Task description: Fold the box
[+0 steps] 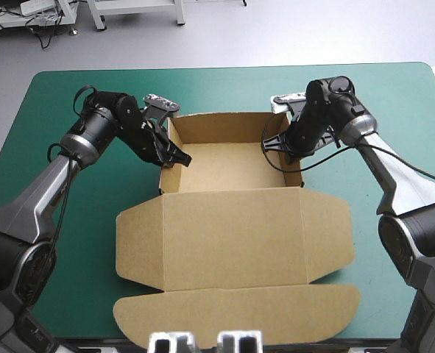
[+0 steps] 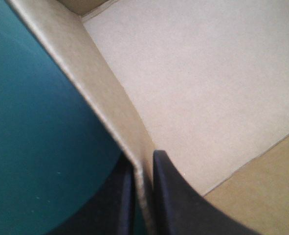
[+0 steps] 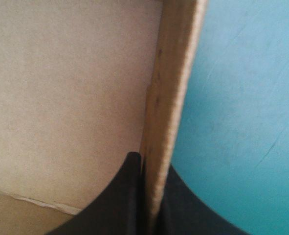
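Left gripper (image 2: 143,161) and right gripper (image 3: 151,164) each pinch a box (image 1: 224,169) wall between their fingers (image 2: 176,196), where uneven pulling could buckle it.

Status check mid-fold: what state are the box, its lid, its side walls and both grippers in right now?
box: open tray, walls raised.
lid: lying flat, not folded over.
left wall: upright, one finger on each side of it.
right wall: upright, one finger on each side of it.
left gripper: shut on the left wall.
right gripper: shut on the right wall.
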Tool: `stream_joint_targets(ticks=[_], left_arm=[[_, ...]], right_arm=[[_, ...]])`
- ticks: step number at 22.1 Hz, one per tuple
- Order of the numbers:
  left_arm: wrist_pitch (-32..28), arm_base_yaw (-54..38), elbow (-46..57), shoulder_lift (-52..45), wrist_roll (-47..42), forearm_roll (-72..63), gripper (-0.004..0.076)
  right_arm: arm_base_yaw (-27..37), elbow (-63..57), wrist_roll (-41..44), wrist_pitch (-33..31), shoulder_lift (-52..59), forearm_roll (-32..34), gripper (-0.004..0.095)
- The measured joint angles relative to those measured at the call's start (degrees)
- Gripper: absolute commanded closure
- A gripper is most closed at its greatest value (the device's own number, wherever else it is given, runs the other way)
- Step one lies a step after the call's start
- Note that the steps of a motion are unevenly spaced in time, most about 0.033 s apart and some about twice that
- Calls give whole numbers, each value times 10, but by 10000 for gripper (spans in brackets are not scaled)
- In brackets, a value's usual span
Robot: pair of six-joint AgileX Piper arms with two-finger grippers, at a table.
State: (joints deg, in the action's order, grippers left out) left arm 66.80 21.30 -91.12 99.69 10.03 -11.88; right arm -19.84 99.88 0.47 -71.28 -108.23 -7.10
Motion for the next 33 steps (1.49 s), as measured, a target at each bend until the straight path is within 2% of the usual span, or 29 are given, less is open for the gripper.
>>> stream_joint_targets(ticks=[2,6,10,16,21,22,23,25,26,27,28,30,32,33], left_arm=[[23,18,0,5,-5,15,733],[24,35,0,6,-9,42,733],[15,35,12,6,-9,46,733],[4,35,39,6,-15,53,733],[2,37,46,6,-31,59,732],[5,38,46,6,-33,59,728],[5,38,46,6,-33,59,687],[9,40,47,6,-27,51,557],[11,40,47,6,-22,50,444],[19,40,47,6,-11,45,391],[25,41,48,6,-5,42,322],[30,42,49,6,2,35,277],[31,43,50,6,2,33,279],[33,43,50,6,1,33,279]], right_arm=[[-1,-63,3,12,16,-9,927],[-2,-177,4,107,69,-19,927],[-2,-212,11,145,88,-19,927],[-3,-214,13,154,90,-20,927],[-7,-189,13,132,83,-17,926],[-7,-181,13,121,80,-15,926],[-7,-178,11,116,78,-14,918],[-7,-172,-11,101,77,-7,818],[-7,-172,-21,99,77,-4,687],[-7,-170,-40,91,77,1,610],[-7,-169,-51,84,77,2,467],[-8,-169,-70,67,77,1,291],[-8,-169,-76,55,77,4,217],[-8,-169,-74,53,77,8,217]])
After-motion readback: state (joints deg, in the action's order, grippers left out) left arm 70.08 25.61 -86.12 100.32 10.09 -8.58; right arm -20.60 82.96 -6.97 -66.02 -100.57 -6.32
